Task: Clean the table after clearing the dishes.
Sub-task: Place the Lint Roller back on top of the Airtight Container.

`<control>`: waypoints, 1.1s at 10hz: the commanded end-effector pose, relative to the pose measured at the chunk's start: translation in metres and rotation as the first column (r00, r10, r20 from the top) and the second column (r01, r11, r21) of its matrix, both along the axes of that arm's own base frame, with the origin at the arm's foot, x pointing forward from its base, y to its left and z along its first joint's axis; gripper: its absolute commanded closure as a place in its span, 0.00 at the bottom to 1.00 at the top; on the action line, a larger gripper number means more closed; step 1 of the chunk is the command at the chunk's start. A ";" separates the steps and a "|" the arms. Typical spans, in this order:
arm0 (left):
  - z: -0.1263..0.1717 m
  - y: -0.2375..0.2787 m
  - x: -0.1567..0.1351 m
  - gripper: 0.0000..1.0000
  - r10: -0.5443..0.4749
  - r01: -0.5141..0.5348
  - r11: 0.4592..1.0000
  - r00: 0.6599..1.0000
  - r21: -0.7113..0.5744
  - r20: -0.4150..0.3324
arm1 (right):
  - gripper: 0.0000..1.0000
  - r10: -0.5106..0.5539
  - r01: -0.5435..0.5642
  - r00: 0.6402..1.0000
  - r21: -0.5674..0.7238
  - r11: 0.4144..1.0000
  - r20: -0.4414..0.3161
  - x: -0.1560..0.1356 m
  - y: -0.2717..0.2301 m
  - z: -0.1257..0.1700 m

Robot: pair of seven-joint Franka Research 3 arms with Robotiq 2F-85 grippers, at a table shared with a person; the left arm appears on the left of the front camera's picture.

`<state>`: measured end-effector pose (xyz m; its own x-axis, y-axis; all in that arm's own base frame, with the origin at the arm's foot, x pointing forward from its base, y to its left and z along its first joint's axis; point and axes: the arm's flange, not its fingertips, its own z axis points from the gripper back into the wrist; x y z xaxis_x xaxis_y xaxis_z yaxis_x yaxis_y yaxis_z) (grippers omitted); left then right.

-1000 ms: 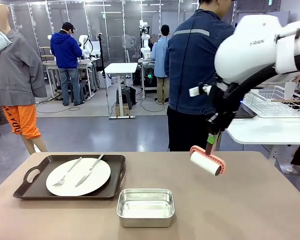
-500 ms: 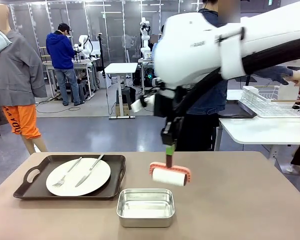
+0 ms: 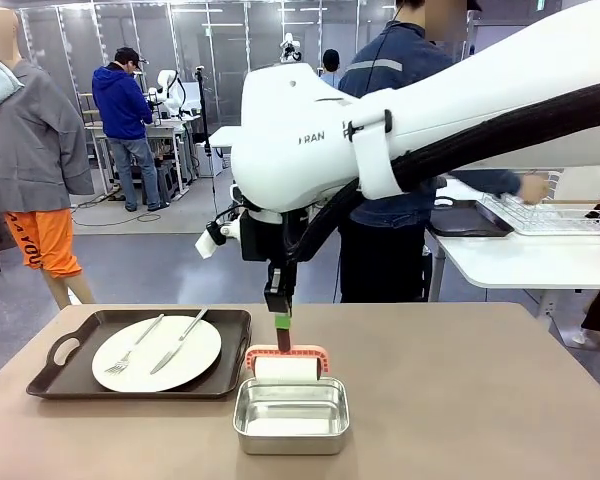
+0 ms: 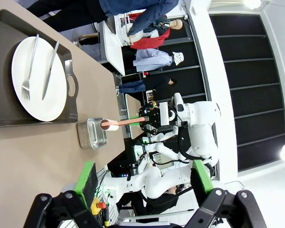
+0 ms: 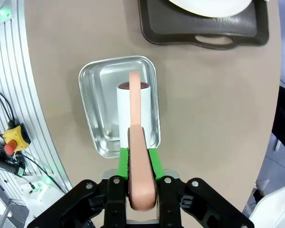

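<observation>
Clamping a lint roller [image 3: 287, 365] with a salmon-pink plastic handle and a white paper roll, the right gripper [image 3: 282, 322] has its green pads pressed flat against both sides of the handle; the right wrist view shows this grip closely [image 5: 138, 156]. The right arm reaches in across the middle of the wide tan-beige matte table [image 3: 480, 400]. The roller hangs roll-down over the shiny rectangular steel pan [image 3: 290, 425], which sits near the table's front edge. From above, the white roll [image 5: 134, 109] lies over the pan's inside [image 5: 92, 109] — whether it touches the metal cannot be told.

To the left of the pan, just beside it, is the dark brown rectangular handled tray [image 3: 130, 392]. It carries a round white dinner plate [image 3: 185, 365], with a silver fork [image 3: 132, 345] and a silver knife [image 3: 180, 340] lying side by side across it.

The left gripper [image 4: 145, 183] is released — its green-padded fingers are spread wide with nothing between them, well apart from the tray and pan.

A person in a dark blue jacket [image 3: 390, 150] stands beyond the table's far edge.
</observation>
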<state>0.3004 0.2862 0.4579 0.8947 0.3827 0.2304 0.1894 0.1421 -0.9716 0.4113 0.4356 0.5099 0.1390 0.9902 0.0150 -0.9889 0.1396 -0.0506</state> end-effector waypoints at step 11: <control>0.002 0.001 -0.004 0.00 -0.008 0.008 1.000 1.000 -0.004 0.003 | 0.79 0.020 -0.018 0.999 0.031 0.999 -0.049 0.017 0.003 -0.027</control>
<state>0.3004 0.2862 0.4579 0.8947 0.3827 0.2304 0.1894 0.1421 -0.9716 0.4249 0.4387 0.4917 0.1383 0.9901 0.0229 -0.9903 0.1386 -0.0105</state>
